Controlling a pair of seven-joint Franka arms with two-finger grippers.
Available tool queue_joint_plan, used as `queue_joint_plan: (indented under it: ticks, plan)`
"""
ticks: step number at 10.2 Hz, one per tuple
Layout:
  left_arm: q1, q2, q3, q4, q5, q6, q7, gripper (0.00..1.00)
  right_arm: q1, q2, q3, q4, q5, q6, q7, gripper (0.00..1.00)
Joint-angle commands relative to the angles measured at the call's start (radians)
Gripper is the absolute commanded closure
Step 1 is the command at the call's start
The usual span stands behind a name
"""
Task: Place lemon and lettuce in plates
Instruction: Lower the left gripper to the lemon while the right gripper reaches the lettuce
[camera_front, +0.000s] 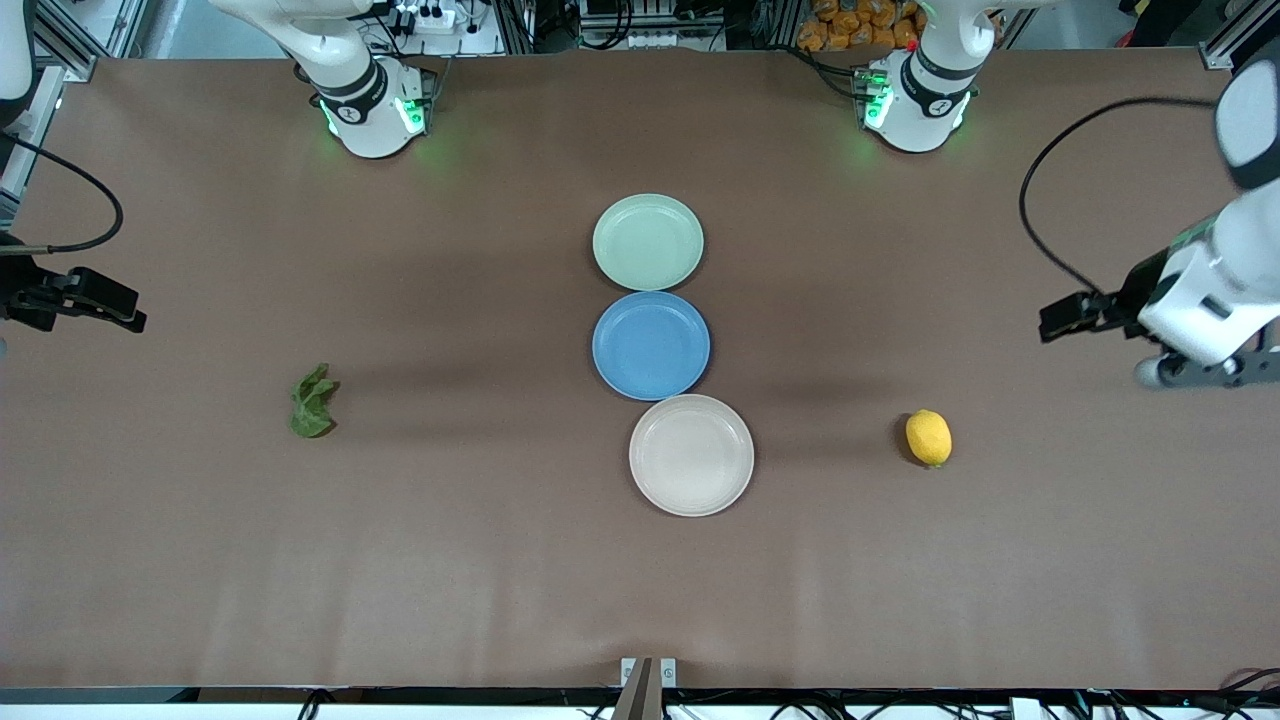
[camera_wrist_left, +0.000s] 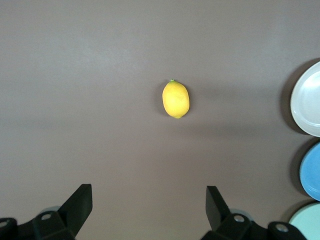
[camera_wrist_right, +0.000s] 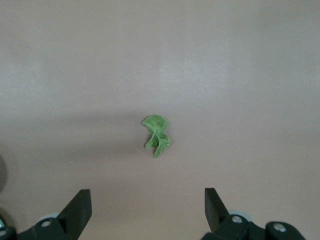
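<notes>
Three round shallow plates sit in a line mid-table: pale mint green plate (camera_front: 648, 242), blue plate (camera_front: 651, 345), beige-cream plate (camera_front: 691, 455) nearest the front camera. The small oval bright-yellow lemon (camera_front: 929, 437) lies toward the left arm's end, below the left gripper (camera_wrist_left: 149, 202), jaws spread wide and empty. The wrinkly dark-green lettuce piece (camera_front: 312, 401) lies toward the right arm's end, under the right gripper (camera_wrist_right: 148, 205), likewise wide open, its arm likely the nearer.

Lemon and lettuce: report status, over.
Left gripper open, over the table by the lemon. Right gripper open, by the lettuce. Both still on the table; plates empty. Nothing in the way.
</notes>
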Motion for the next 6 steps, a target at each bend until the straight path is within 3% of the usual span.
queue_joint_plan:
  ticks: [1, 3, 6]
  plan:
    - [-0.006, 0.017, -0.001, -0.078, 0.001, 0.101, 0.006, 0.00, -0.006, 0.003, 0.007, -0.054, -0.009, 0.066, -0.010, 0.00]
    - [-0.008, 0.047, -0.003, -0.159, 0.001, 0.218, -0.008, 0.00, -0.008, 0.003, 0.006, -0.143, -0.009, 0.166, -0.011, 0.00]
    - [-0.051, 0.152, -0.003, -0.173, 0.010, 0.304, -0.076, 0.00, -0.017, 0.008, 0.006, -0.397, -0.012, 0.457, -0.016, 0.00]
